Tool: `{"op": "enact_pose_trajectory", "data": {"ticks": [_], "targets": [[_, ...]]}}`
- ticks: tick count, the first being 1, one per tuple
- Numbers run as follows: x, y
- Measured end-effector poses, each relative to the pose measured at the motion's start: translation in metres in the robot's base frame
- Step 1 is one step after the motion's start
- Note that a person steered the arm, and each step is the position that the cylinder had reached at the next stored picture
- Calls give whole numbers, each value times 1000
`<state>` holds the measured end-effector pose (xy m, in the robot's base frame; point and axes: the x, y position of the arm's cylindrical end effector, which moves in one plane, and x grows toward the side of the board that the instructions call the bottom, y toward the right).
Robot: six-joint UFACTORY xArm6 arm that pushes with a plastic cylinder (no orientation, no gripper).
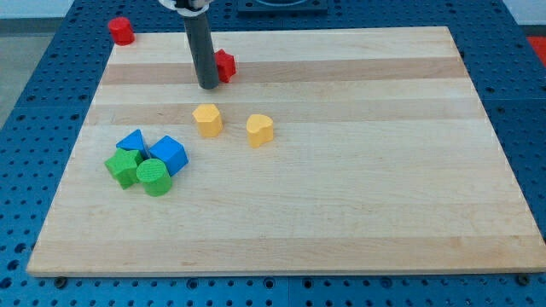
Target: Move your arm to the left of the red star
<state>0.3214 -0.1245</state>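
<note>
My tip point(207, 86) rests on the wooden board point(358, 213) near the view's top, and it is just at the view's left of the red star point(225, 65). The rod hides part of this block, so its star shape is not fully clear, and I cannot tell if the tip touches it or only stands very close beside it. The rod has no jaws at all, so there is nothing to open or to close.

I judge that the task is almost done, or already done: the tip is at the left side of the red star, as the sentence asks. What is left, if anything, is only a small correction, because the tip sits a little lower in the view than the middle of the block. Such a correction should be careful, so that the star is not pushed toward the view's right.

The other blocks are apart from this place. A red cylinder point(121, 31) stands at the top left corner, at the edge of the board. 2 yellow blocks point(207, 120) point(260, 130) lie below the tip, near the middle. At the view's left there is 1 tight group: a blue block point(132, 141), a blue cube point(169, 154), a green star point(124, 166) and a green cylinder point(153, 176).
</note>
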Motion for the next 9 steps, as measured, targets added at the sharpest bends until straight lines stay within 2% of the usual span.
{"op": "enact_pose_trajectory", "data": {"ticks": [7,9], "targets": [[-26,-87],[-30,-73]]}}
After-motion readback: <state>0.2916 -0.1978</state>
